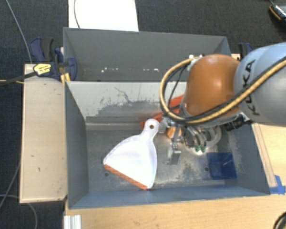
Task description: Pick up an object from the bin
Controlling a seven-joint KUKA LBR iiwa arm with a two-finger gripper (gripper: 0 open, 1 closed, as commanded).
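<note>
- The gripper (173, 152) hangs low in the bin (76, 142), just right of the white dustpan (133, 159); whether it is spread or pressed together cannot be told.
- A blue square (221, 165) lies at lower right.

We see our 1 arm (271, 87) reaching in from the right of the view, its thick grey link marked with black lettering. A rounded orange cover (209, 85) caps the wrist, and yellow and black cables (169, 80) loop round its left side. Beneath the cover our gripper (175, 150) hangs low, pointing downward.
</note>
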